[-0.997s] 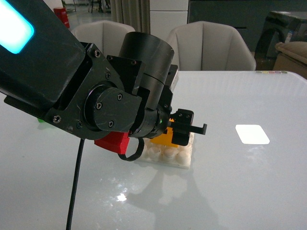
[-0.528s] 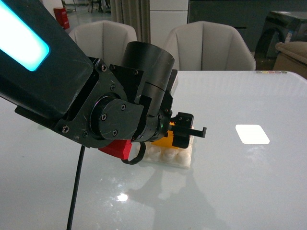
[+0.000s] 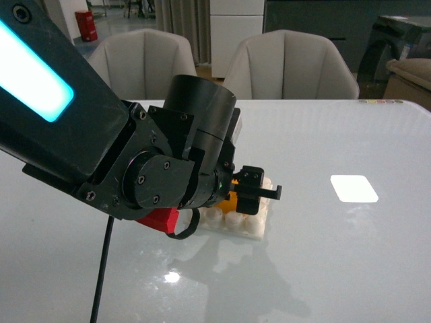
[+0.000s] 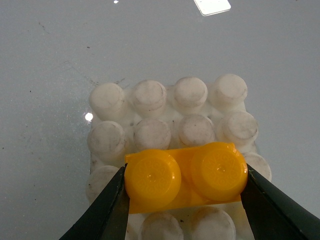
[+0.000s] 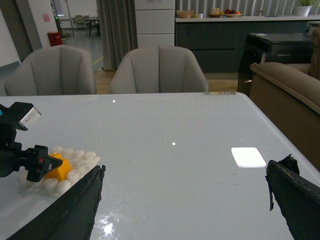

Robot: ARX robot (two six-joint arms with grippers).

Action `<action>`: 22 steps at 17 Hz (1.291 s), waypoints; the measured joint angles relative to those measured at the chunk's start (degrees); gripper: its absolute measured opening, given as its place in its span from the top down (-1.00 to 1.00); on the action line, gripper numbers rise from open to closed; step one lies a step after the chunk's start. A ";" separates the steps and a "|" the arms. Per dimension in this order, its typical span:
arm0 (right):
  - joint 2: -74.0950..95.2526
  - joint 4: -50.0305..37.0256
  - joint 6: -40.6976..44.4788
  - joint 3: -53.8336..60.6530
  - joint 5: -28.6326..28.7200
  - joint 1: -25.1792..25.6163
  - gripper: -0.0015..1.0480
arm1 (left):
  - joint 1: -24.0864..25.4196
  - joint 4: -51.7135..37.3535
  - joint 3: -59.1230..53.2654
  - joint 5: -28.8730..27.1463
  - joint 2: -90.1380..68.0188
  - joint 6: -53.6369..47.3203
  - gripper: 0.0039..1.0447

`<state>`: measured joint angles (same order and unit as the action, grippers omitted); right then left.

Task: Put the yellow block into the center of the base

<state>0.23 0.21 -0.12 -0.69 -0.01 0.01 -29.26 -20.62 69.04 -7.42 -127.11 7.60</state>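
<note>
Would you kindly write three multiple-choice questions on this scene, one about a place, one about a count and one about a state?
1. Where is the yellow block?
A. Over the base
B. On the bare table beside the base
C. On a chair

2. How many studs does the yellow block carry?
A. One
B. Two
C. Four

3. What is the left hand doing?
A. Hanging open above the table
B. Shut on the yellow block
C. Shut on the base

Answers:
1. A: in the left wrist view the white studs show on all sides of the block.
2. B: two round yellow studs sit side by side on its top.
3. B: the two dark fingers press against the block's two short ends.
</note>
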 joint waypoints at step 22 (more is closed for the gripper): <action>0.00 0.00 0.00 0.00 0.00 0.00 -0.88 | 3.34 -4.31 -14.29 0.37 37.55 2.14 -0.88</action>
<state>0.23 0.21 -0.12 -0.69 -0.01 0.01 -25.91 -24.93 54.74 -7.05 -89.56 9.74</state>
